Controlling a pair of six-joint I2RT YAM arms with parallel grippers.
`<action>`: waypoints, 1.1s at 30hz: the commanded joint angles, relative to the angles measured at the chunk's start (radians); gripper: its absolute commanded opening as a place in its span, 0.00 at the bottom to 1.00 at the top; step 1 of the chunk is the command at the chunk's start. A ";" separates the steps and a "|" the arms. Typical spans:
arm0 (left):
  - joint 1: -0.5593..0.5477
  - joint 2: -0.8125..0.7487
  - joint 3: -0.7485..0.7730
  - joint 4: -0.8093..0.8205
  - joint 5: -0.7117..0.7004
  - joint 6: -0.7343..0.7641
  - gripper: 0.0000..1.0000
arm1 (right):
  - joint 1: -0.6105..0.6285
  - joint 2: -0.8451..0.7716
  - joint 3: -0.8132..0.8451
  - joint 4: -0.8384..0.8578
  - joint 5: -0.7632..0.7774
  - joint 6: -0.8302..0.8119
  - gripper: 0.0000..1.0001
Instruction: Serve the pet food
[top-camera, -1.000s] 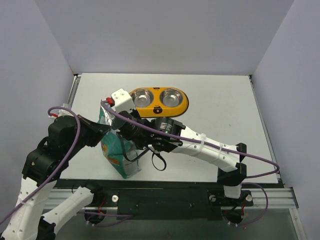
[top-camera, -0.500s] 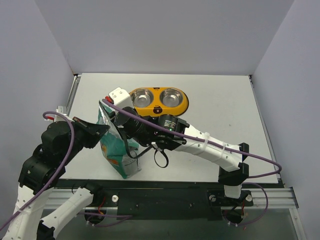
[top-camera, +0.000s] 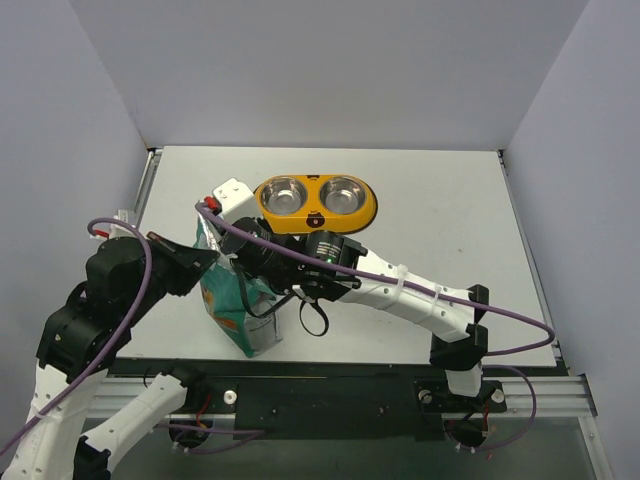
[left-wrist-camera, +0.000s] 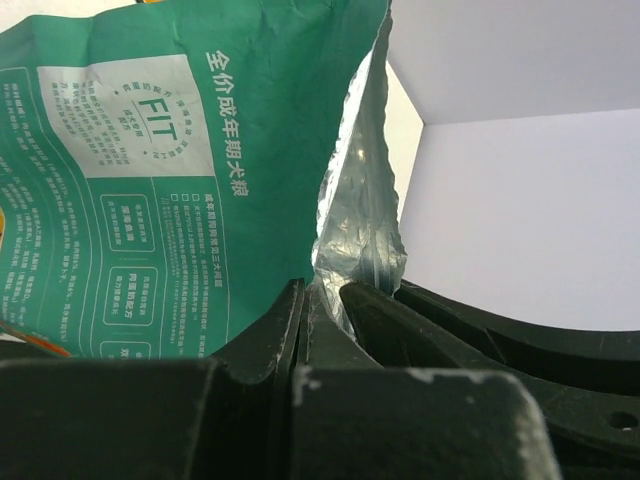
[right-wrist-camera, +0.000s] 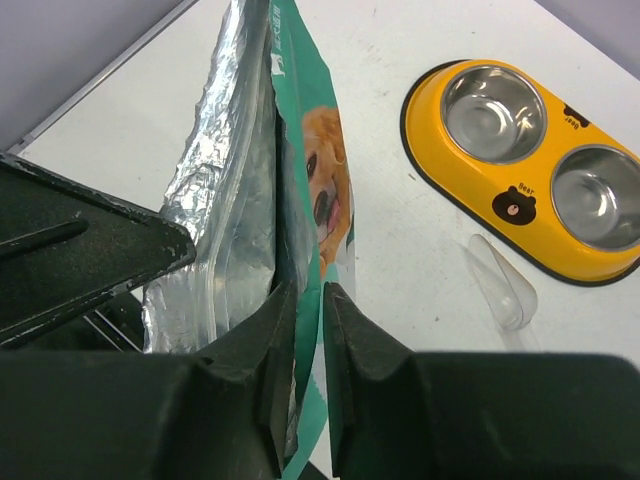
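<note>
The teal-and-white bag stands upright near the table's front left. My left gripper is shut on the bag's left top edge; in the left wrist view its jaws pinch the silver-lined wall. My right gripper is shut on the opposite wall, the teal one with the dog print; its gripper point is. The bag's mouth is held slightly apart. No pet food shows; the bag's silver inner lining is in view. The yellow double-bowl feeder lies behind the bag with both steel bowls bare.
A clear plastic scoop lies on the table between the bag and the feeder. A black strap loop hangs under my right arm. Grey walls stand to the left, right and back.
My left gripper barely moved and my right wrist shifted a little left. Both grippers kept their hold on the bag's top edges.
</note>
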 joint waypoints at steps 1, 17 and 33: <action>-0.001 0.025 0.073 -0.122 -0.050 -0.002 0.00 | 0.002 0.029 0.070 -0.025 0.050 -0.027 0.06; -0.001 0.059 0.050 -0.033 -0.046 0.044 0.46 | 0.050 0.025 0.107 0.014 0.044 -0.049 0.00; -0.001 0.169 0.103 -0.108 -0.168 0.276 0.12 | 0.045 0.017 0.055 0.002 0.240 -0.088 0.00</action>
